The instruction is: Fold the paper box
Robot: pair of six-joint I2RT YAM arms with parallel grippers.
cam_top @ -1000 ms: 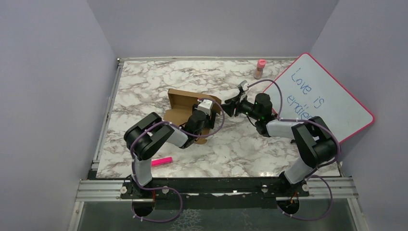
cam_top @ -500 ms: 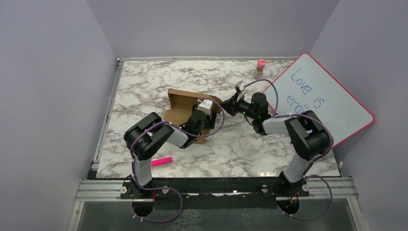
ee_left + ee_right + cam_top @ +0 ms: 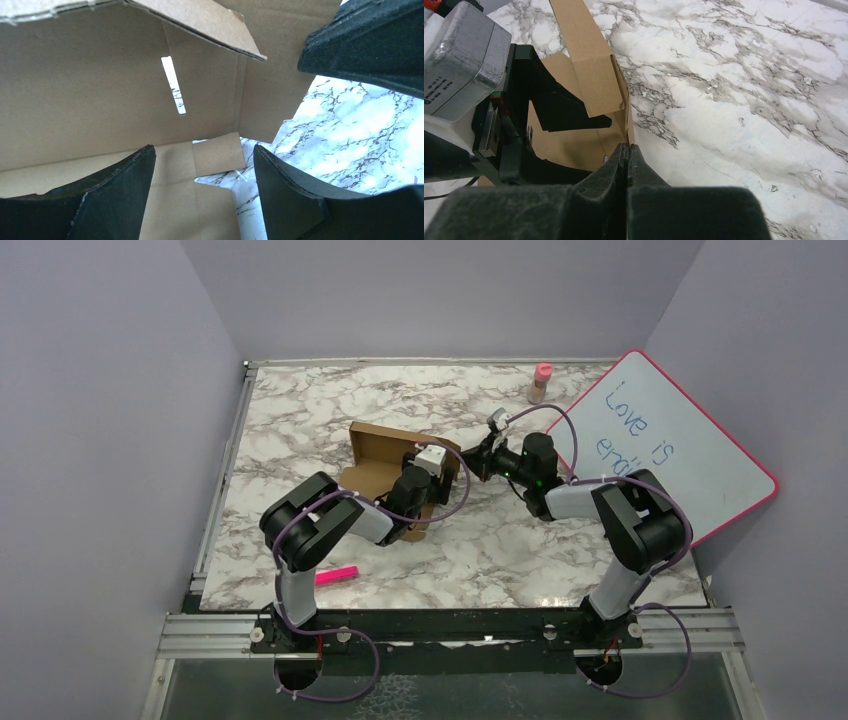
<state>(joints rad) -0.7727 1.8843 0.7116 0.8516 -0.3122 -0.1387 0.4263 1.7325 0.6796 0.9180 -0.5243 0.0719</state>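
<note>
The right gripper (image 3: 627, 146) has closed, its tips now together at the right wall of the box (image 3: 378, 445) mid-table, pinch unclear, while the nearer left gripper (image 3: 202, 150) gapes inside it.

Box (image 3: 378, 448) sits mid-table (image 3: 300, 410), left gripper (image 3: 202, 150) inside it, right gripper (image 3: 627, 147) at its right wall. Whiteboard (image 3: 680, 455) lies right, bottle (image 3: 541, 382) behind, marker (image 3: 336, 576) near left.

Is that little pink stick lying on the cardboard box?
No, the pink stick lies on the bare marble table, clearly apart from the paper box.
</note>
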